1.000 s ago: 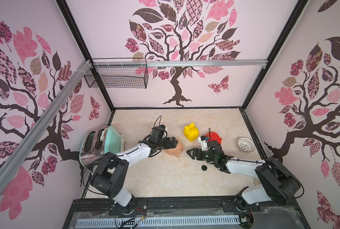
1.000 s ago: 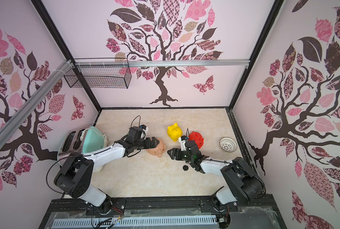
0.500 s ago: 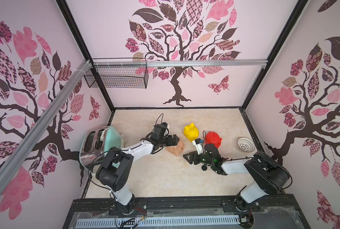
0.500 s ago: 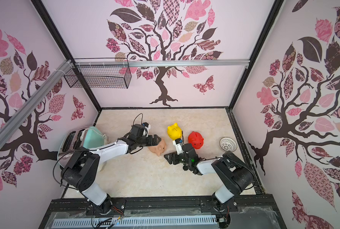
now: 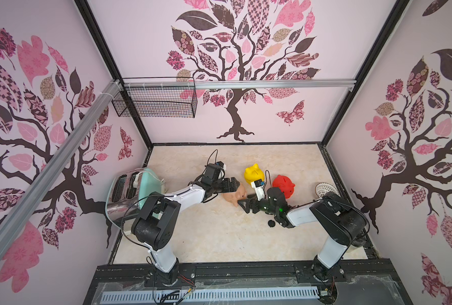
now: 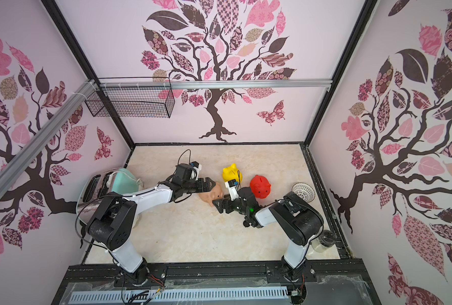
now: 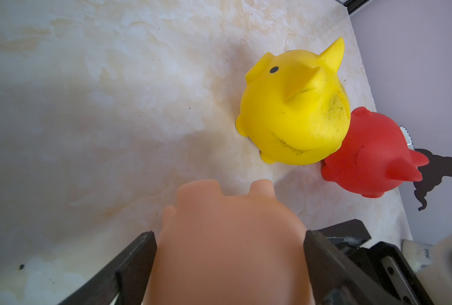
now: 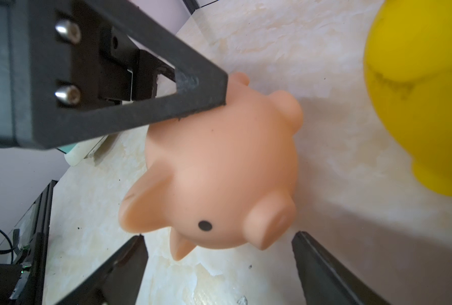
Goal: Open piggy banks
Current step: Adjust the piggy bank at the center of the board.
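**Piggy banks: one gripped, two standing free**

Pale marbled table (image 5: 219,237) held everything. A mint-green toaster (image 5: 130,190) stood at its left edge, the largest item on it. Both arms reached inward toward the middle.

The left gripper (image 5: 231,184) was closed on the peach-tan piggy bank (image 5: 236,196), which lay tipped on its side near the table's centre. In the left wrist view its fingers (image 7: 138,253) pressed against both flanks of the body. The right gripper (image 5: 244,203) faced that pig's head from the opposite side, with its jaws spread wide and nothing between them. Its tips stopped just short of the snout and ear.

Toward the back wall, the yellow piggy bank (image 5: 254,174) stood upright on its feet. The red piggy bank (image 5: 284,186) stood upright close by, to its right. A white lattice bowl (image 5: 326,189) sat near the table's right edge. Smallest of all, a black round piece (image 5: 271,224) lay on the table beside the right arm's wrist.
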Robot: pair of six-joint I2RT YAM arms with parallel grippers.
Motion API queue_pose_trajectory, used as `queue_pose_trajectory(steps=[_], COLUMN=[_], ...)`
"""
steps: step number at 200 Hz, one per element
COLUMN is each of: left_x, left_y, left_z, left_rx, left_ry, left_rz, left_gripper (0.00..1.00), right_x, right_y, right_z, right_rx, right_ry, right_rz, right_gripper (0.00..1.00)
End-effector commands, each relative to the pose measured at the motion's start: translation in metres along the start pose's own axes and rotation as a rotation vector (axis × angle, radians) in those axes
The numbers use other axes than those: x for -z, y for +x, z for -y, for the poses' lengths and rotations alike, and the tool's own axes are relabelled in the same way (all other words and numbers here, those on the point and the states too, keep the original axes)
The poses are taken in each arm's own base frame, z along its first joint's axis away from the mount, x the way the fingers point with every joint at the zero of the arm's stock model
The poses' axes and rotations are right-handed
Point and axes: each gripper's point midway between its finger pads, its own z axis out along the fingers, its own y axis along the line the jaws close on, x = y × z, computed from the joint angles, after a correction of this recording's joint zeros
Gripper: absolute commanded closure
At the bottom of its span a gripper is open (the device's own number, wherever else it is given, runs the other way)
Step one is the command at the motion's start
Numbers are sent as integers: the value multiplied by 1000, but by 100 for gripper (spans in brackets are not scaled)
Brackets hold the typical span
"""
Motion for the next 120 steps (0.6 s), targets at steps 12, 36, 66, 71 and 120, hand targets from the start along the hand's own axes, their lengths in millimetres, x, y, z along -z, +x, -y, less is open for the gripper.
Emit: queue_pose_trajectory(steps=[12, 36, 66, 71, 120], left_x=[-12, -13, -14, -14, -17], left_y=[43, 44, 46, 46, 48], left_z=[-31, -31, -30, -30, -29], left_rx=[31, 29, 30, 28, 30], left_ry=[-91, -87, -81, -80, -69], left_rz=[-146, -151, -159, -160, -175], left_gripper=[8, 8, 9, 9, 9], right_x=[-9, -17, -29, -30, -32], right_y=[-13, -12, -12, -12, -20], right_z=[-4, -6, -3, -3, -10], right_rx=[70, 87, 63, 63, 48], right_ry=[-17, -36, -45, -42, -77], right_rz=[11, -16, -29, -28, 0], right_gripper=[0, 0, 1, 1, 0])
